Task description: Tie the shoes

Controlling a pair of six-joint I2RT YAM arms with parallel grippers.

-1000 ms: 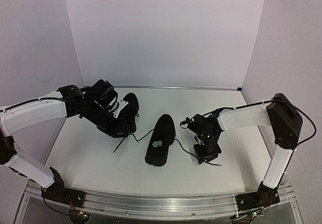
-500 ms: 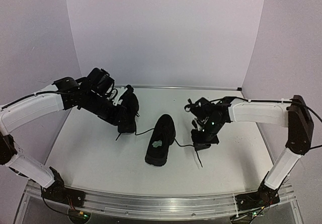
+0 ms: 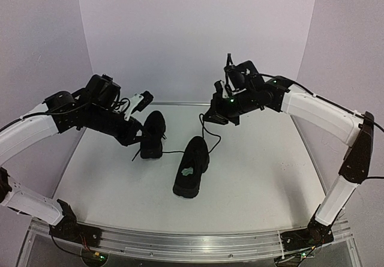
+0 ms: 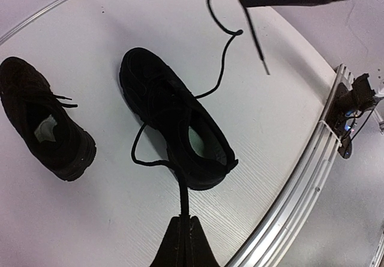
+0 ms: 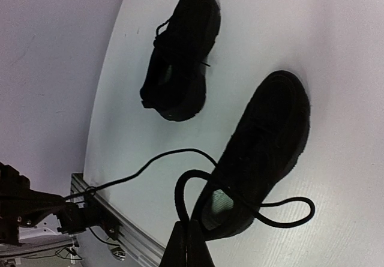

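Desk [image 3: 258,183]: white, pale walls on three sides, metal rail [image 3: 192,240] along the near edge
Near shoe [image 3: 192,168]: black low-top, mid-desk, sole down, toe pointing away from the arm bases, heel toward the rail; pale patch visible inside
Far shoe [image 3: 153,136]: black low-top, left of and beyond the near shoe, sole down, apart from it; left wrist view also shows a pale patch inside this one
Left lace [image 4: 182,198]: thin, black, runs from the near shoe's eyelets across the desk toward the left arm, with a slack loop lying flat beside the shoe
Right lace [image 5: 312,210]: thin, black, rises from the near shoe's eyelets to the right arm, hanging slack with a curl partway up; a free end dangles below the grip
Left hand [image 4: 183,222]: fingers pressed together, pinching the left lace; low over the desk, just beside the far shoe on its left side
Right hand [image 5: 185,226]: fingers pressed together, pinching the right lace; well above the desk, beyond the near shoe toward the back wall
Knot: none visible; both laces are loose and untied on the near shoe
Far shoe laces: short ends show at the tongue; cannot tell whether they are tied
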